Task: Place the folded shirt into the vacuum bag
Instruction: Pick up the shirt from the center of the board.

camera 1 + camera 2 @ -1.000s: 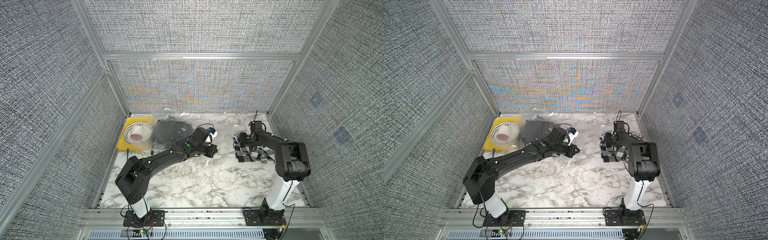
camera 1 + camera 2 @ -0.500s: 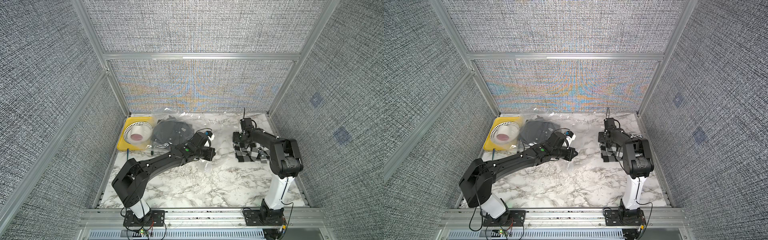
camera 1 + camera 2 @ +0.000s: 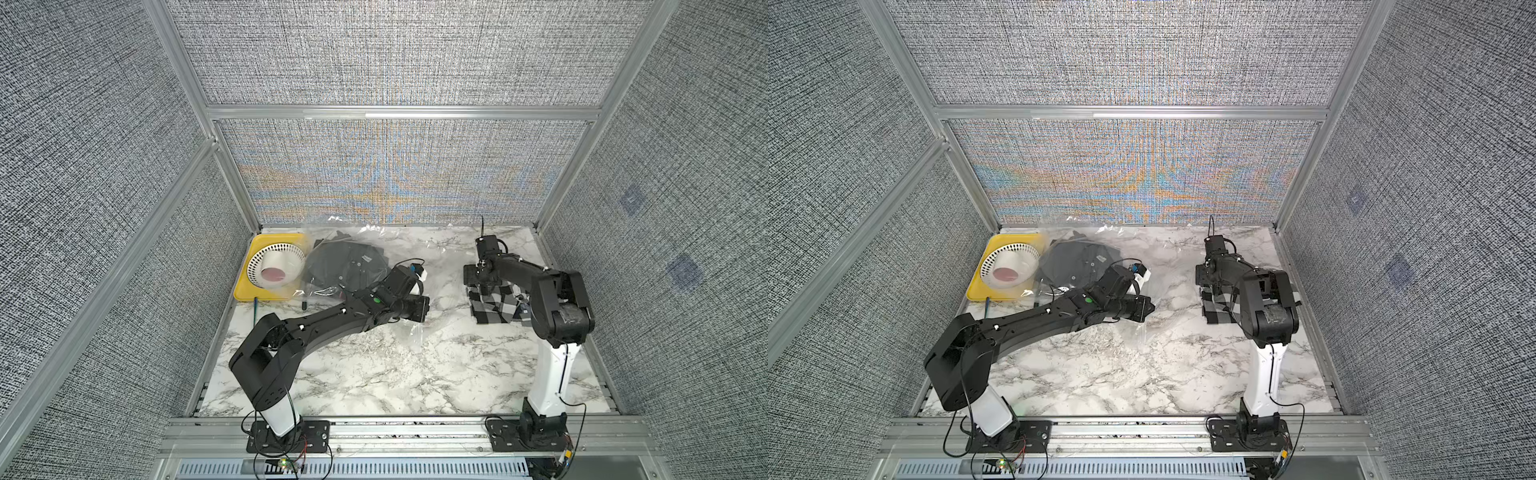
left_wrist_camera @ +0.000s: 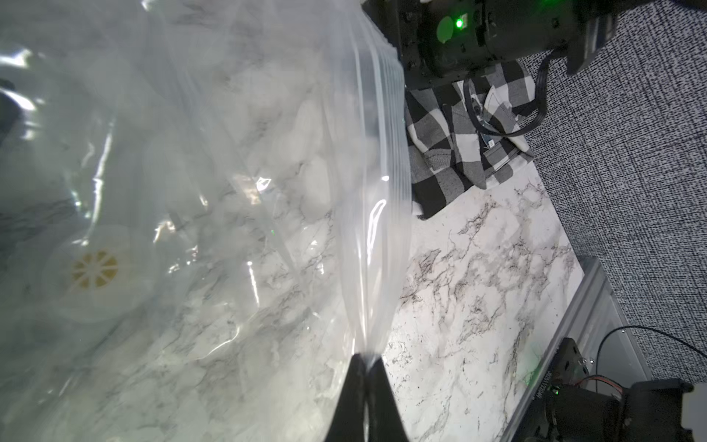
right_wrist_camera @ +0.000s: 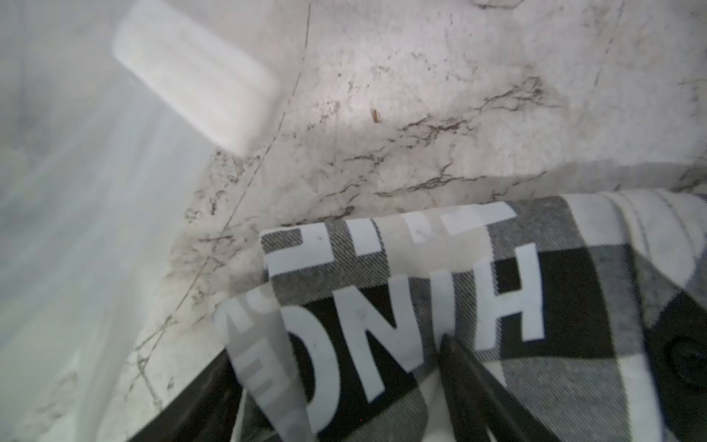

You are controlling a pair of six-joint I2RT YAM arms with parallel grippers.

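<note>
Clear plastic fills the left wrist view: one vacuum bag (image 4: pixel 229 191), its zip edge pinched tight in the left gripper (image 4: pixel 366 358) and running away from those fingers toward the right gripper (image 5: pixel 336 356). One folded shirt (image 3: pixel 494 309), black-and-white check, lies outside the bag, just beneath the right fingers, which stand spread, clamping nothing. Only the left wrist view shows the bag's single valve disc (image 4: pixel 95 269); only the top views show the one yellow tray (image 3: pixel 245 286), beyond the left fingers past one dark garment (image 3: pixel 345 262).
</note>
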